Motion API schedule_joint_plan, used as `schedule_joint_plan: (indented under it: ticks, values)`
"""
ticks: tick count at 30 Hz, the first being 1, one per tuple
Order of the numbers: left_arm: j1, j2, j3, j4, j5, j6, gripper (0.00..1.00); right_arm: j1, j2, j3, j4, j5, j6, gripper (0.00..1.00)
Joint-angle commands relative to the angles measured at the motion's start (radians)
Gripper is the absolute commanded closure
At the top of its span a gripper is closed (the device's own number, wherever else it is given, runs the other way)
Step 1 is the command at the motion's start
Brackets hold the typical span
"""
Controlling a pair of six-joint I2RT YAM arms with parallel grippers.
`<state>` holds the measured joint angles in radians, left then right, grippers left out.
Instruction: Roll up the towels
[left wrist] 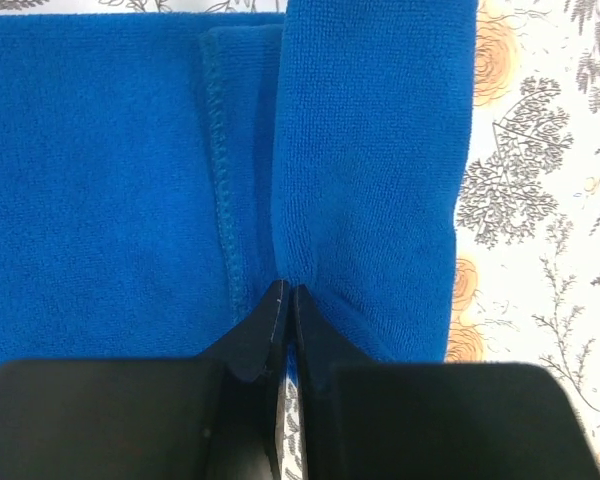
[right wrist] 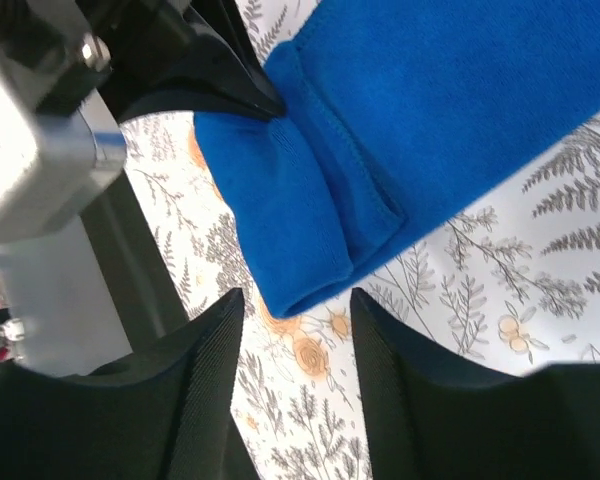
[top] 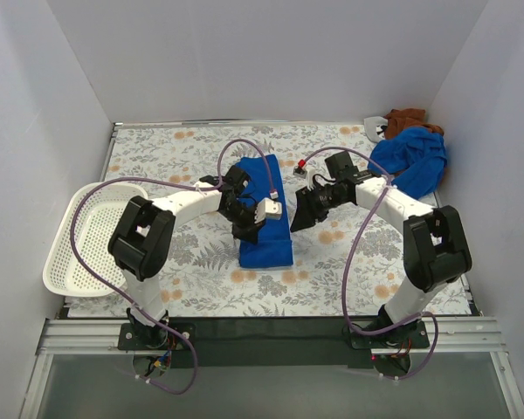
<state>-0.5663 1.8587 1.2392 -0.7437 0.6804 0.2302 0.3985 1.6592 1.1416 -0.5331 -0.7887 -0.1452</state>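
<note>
— Where's the towel?
— The folded towel (top: 266, 214) lies flat on the floral table (top: 332, 262), under the left claw (left wrist: 285, 295), which is clenched, its tips pressing the crease.
— And the right claw (right wrist: 290, 300)?
— Released. The towel's rolled edge sits just ahead of its fingers. A heap of towels (top: 410, 161) lies behind it, and a white basket (top: 79, 236) lies well to the left of the left claw.
</note>
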Motion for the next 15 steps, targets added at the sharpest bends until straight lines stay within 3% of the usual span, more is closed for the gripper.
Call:
schedule_joint_plan:
  ticks: [1, 3, 10, 15]
  values:
    - [0.008, -0.007, 0.014, 0.052, -0.016, 0.001, 1.0, 0.017, 0.06, 0.043, 0.062, -0.086, 0.056, 0.6]
    - [0.011, -0.01, 0.005, 0.058, -0.027, -0.003, 0.99, 0.036, 0.082, 0.044, 0.074, -0.09, 0.065, 0.62]
    - [0.019, -0.064, -0.003, 0.058, -0.053, -0.023, 0.8, 0.079, 0.234, 0.043, 0.104, -0.001, 0.09, 0.71]
    - [0.016, -0.295, -0.128, 0.082, -0.093, 0.006, 0.54, 0.079, 0.287, 0.063, 0.105, 0.032, 0.093, 0.73]
